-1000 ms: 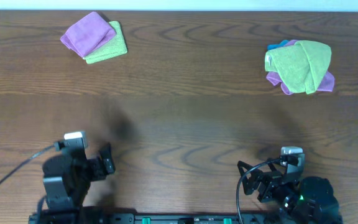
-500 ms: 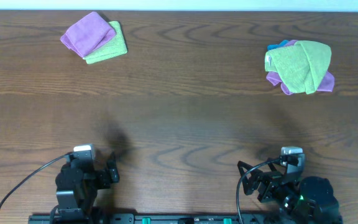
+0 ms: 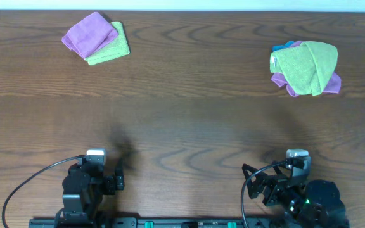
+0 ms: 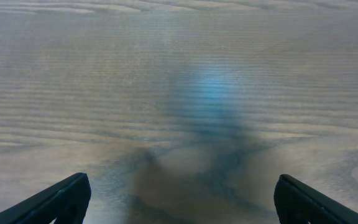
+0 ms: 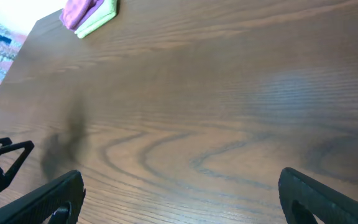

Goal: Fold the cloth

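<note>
The lilac-purple cloth (image 3: 89, 34) lies folded at the far left of the table, resting on a folded lime-green towel (image 3: 111, 45). It also shows in the top left corner of the right wrist view (image 5: 79, 9). My left gripper (image 3: 115, 177) is open and empty, low over bare wood near the front edge, far from the cloth; its finger tips frame bare table in the left wrist view (image 4: 179, 200). My right gripper (image 3: 258, 183) is open and empty near the front right, its fingers wide apart over bare wood (image 5: 179, 196).
A bunched pile with a lime-green towel (image 3: 306, 64) on top of a purple cloth (image 3: 333, 83) and a blue one (image 3: 288, 45) sits at the far right. The brown wood table (image 3: 189, 120) fills the view. Cables run by both arm bases.
My left arm has drawn back toward the front edge and shifted right. The right arm and the cloths have not moved.
</note>
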Action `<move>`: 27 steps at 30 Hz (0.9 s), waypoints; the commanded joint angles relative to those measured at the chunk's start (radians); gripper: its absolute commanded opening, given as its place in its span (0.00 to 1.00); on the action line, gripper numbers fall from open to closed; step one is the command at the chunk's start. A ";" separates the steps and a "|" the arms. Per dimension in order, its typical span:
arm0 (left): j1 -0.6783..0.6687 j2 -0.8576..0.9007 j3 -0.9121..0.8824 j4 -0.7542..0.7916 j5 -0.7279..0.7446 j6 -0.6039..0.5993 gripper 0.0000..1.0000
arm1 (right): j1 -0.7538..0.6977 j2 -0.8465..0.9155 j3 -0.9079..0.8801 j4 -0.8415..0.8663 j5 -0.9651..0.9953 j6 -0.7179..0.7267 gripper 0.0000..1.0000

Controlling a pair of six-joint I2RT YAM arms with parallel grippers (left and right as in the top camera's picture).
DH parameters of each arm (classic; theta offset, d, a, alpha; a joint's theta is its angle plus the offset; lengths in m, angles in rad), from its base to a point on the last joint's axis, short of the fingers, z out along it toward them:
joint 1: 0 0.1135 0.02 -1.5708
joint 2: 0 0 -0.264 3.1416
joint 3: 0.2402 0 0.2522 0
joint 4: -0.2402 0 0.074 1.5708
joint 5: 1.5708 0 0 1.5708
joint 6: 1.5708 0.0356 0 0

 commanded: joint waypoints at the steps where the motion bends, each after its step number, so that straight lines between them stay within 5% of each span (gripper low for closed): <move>1: -0.005 -0.010 -0.017 -0.008 -0.022 0.063 0.95 | -0.006 -0.005 0.002 0.000 0.002 0.014 0.99; 27: -0.004 -0.010 -0.017 -0.008 -0.021 0.062 0.95 | -0.013 -0.005 0.001 -0.013 0.067 -0.020 0.99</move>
